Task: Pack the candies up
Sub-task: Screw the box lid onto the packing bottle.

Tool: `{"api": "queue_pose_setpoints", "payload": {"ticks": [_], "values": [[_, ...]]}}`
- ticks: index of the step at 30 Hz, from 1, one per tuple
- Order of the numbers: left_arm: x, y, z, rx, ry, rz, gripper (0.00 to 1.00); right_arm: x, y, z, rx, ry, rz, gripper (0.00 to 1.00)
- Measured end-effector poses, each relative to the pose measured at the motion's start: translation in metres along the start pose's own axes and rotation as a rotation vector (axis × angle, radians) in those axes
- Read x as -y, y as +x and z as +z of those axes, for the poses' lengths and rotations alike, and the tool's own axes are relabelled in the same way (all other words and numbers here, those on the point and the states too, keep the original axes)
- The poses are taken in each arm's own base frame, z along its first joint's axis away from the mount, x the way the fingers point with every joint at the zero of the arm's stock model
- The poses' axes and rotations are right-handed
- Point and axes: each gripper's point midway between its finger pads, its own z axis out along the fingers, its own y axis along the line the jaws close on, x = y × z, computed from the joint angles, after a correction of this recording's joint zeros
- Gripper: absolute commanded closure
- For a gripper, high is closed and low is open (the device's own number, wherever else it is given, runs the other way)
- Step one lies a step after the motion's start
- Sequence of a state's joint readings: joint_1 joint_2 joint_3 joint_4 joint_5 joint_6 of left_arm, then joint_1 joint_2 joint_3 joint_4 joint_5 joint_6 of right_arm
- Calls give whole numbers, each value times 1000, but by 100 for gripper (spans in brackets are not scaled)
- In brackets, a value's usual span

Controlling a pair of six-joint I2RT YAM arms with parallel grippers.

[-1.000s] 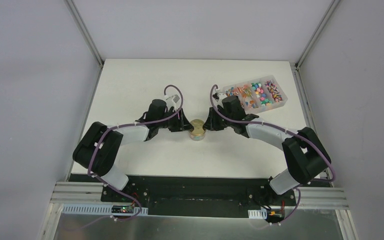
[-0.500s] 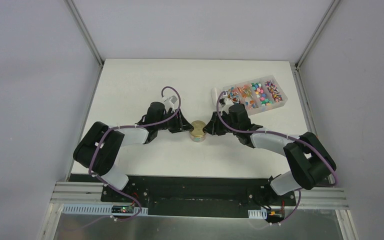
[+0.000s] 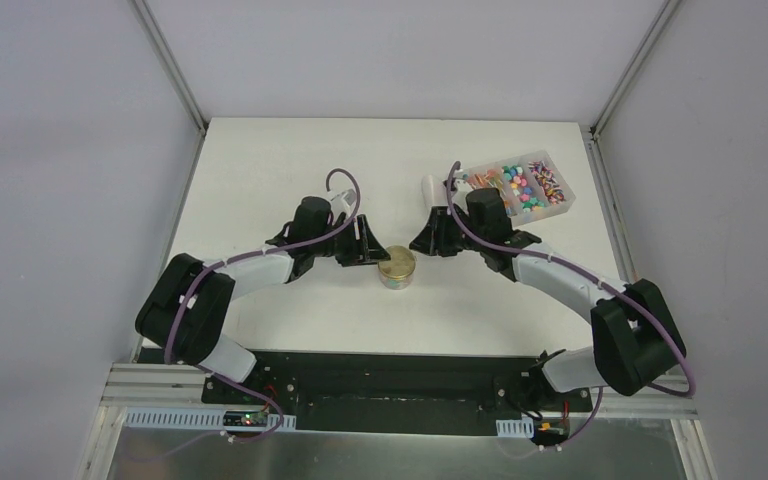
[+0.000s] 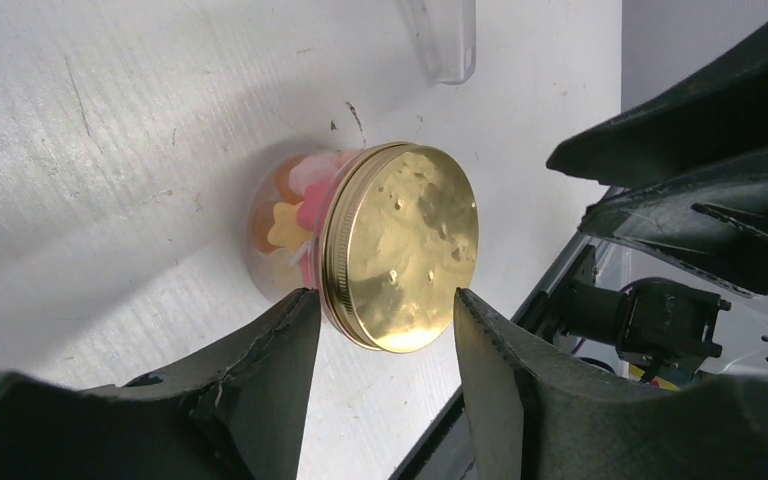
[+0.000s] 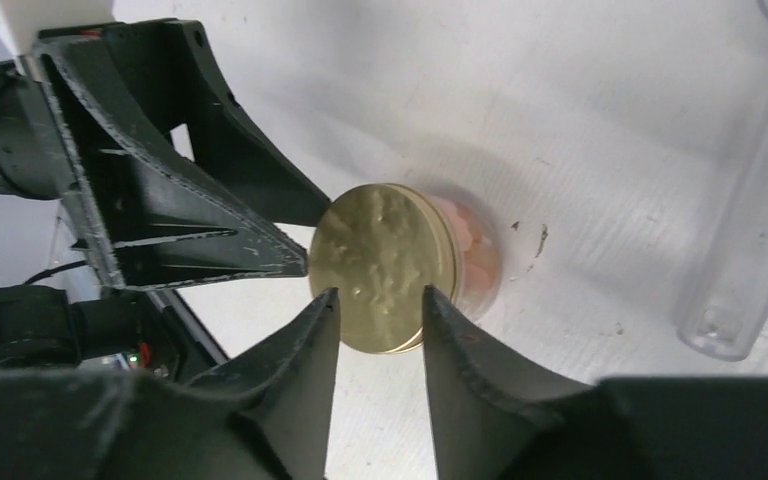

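Note:
A small clear jar [image 3: 396, 270] with a gold lid stands mid-table. Pink, orange and yellow candies [image 4: 290, 215] show through its wall. More multicoloured candies fill the clear compartment box [image 3: 520, 185] at the back right. My left gripper [image 3: 368, 243] is open just left of the jar. In the left wrist view the gripper [image 4: 385, 320] has the lid [image 4: 400, 250] at its fingertips, not clamped. My right gripper [image 3: 422, 240] is open and empty, up and right of the jar. In the right wrist view the gripper [image 5: 380, 300] sits just short of the lid [image 5: 380, 265].
A clear plastic scoop [image 3: 428, 188] lies behind the right gripper, next to the candy box; its handle shows in the right wrist view [image 5: 750, 230]. The left gripper's fingers [image 5: 190, 200] stand just beyond the jar there. Grey walls enclose the white table [image 3: 260, 170].
My right gripper has drawn back from the jar, upward. The jar now sits slightly nearer the front edge. My left gripper has stayed close beside it.

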State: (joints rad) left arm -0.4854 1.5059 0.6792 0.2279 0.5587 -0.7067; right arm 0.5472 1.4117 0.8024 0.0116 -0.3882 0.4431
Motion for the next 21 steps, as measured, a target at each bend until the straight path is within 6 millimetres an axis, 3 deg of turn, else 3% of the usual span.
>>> {"api": "queue_pose_setpoints", "payload": {"ticks": [3,5,10,15,21], "values": [[-1,2,-1,-6,-6,-2,48,-7,1,-6,-8,-21,7,85],[-2,4,-1,-14,-12,-5,50,-12,3,-7,-19,-44,15,90],[-3,11,3,-34,-16,3,60,-28,11,-2,-36,-113,30,91],[-14,22,10,-56,-22,-12,69,-7,59,16,-121,-104,107,92],[-15,20,9,-25,-14,5,73,-10,52,21,-65,-144,113,91]]}}
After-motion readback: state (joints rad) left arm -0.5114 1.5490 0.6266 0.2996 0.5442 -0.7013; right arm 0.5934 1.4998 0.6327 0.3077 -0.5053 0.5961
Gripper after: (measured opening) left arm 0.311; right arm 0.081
